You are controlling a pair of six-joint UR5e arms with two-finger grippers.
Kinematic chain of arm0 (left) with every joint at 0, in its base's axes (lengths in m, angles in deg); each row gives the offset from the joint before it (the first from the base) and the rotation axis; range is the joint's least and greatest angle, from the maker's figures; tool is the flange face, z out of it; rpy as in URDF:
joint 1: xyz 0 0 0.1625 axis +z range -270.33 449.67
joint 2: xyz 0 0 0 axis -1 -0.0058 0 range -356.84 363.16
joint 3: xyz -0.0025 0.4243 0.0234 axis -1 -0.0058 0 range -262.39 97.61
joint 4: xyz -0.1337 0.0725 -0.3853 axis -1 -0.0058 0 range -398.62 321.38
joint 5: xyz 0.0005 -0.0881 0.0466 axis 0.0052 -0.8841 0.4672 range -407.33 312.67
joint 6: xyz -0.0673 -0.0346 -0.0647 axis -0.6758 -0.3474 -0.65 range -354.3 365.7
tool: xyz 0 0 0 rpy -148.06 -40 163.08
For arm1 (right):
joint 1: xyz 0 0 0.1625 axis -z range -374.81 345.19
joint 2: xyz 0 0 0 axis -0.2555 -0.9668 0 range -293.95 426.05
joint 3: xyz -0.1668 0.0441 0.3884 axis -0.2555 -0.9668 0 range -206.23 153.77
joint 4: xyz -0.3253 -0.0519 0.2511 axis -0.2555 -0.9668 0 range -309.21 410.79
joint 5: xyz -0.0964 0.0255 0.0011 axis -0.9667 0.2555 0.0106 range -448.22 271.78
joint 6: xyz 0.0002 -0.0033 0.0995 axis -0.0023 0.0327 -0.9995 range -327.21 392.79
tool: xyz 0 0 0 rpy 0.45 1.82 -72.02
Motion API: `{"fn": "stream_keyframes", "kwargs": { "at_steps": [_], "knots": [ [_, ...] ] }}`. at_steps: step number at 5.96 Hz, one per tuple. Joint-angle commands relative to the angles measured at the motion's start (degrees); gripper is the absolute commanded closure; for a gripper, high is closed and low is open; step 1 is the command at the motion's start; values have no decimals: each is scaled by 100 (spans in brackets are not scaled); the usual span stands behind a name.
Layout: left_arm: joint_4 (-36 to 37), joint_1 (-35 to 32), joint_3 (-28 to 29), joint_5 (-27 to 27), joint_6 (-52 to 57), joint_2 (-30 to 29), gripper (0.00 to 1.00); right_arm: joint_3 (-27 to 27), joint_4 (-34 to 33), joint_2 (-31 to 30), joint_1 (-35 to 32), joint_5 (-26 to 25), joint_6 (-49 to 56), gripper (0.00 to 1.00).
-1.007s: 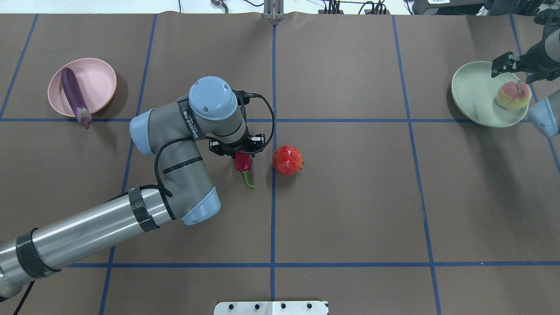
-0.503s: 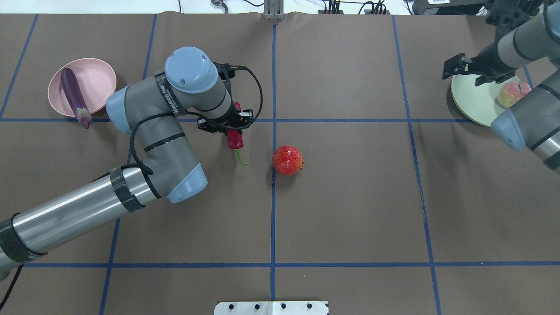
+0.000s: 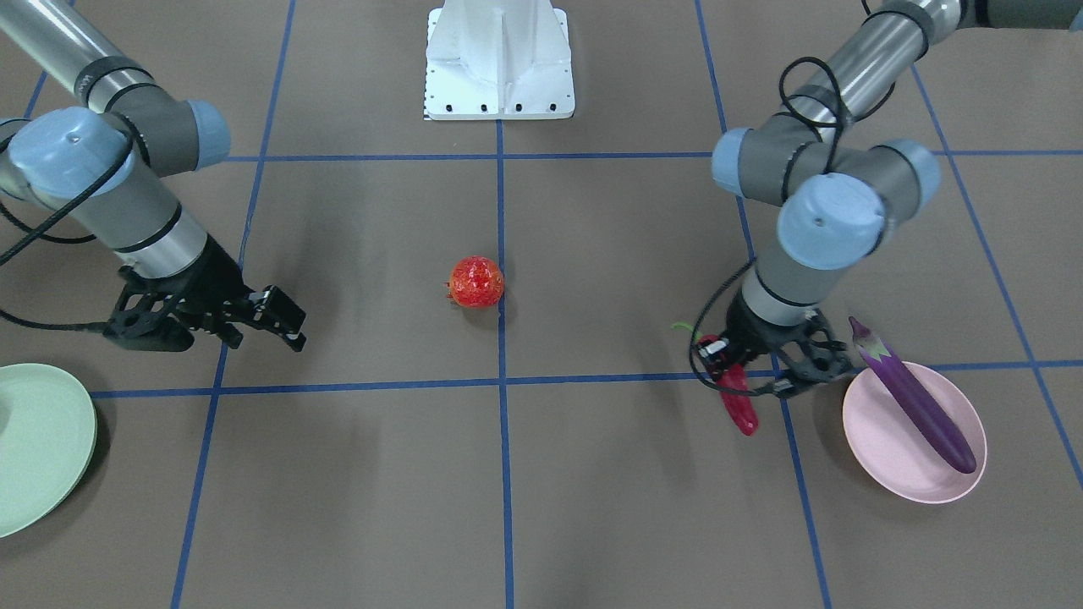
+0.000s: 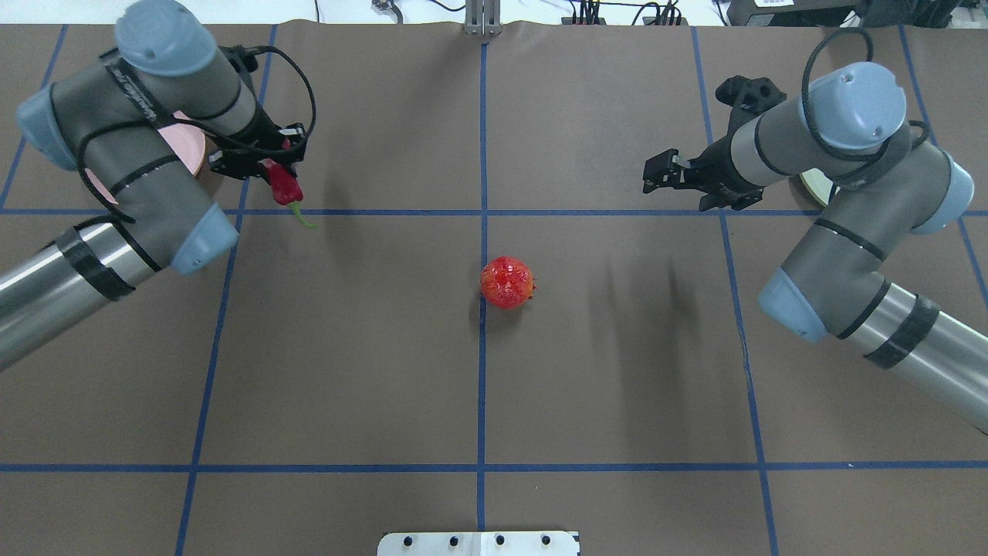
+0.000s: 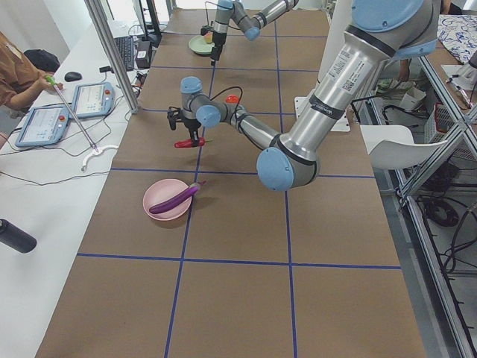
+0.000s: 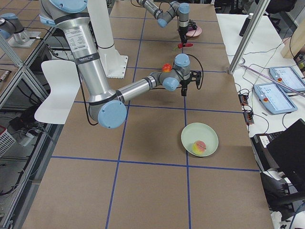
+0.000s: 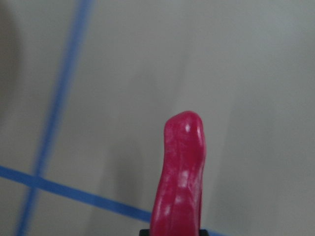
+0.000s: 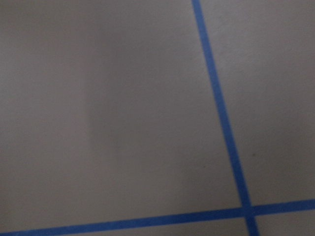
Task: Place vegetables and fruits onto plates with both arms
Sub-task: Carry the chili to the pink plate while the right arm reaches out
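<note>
— What do we find of the chili pepper (image 4: 284,184)?
— Glossy red with a green stem. Our left jaws clamp it above the bench (image 4: 617,371), just beside the pink plate (image 3: 897,469).
— Changes?
— We record it carried away from the round fruit (image 4: 507,283). The right jaws, parted and empty, have left the green plate (image 3: 34,440).

Brown table surface (image 8: 123,98), slightly blurred; two blue tape lines (image 8: 219,108) crossing near lower right corner.
</note>
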Motion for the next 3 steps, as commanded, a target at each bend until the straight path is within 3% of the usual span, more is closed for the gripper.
{"fn": "stream_keyframes", "kwargs": {
  "at_steps": [1, 2, 3],
  "knots": [
    [-78, -914, 977, -194, 30, 71, 100, 298, -8, 25, 325, -232, -302, 0],
    [-96, -1006, 1487, -185, 39, 62, 100, 308, -8, 33, 447, -258, -477, 0],
    [-288, -1068, 1692, -194, 309, 71, 44, 369, -8, 155, 553, -294, -557, 0]
  ]
}}
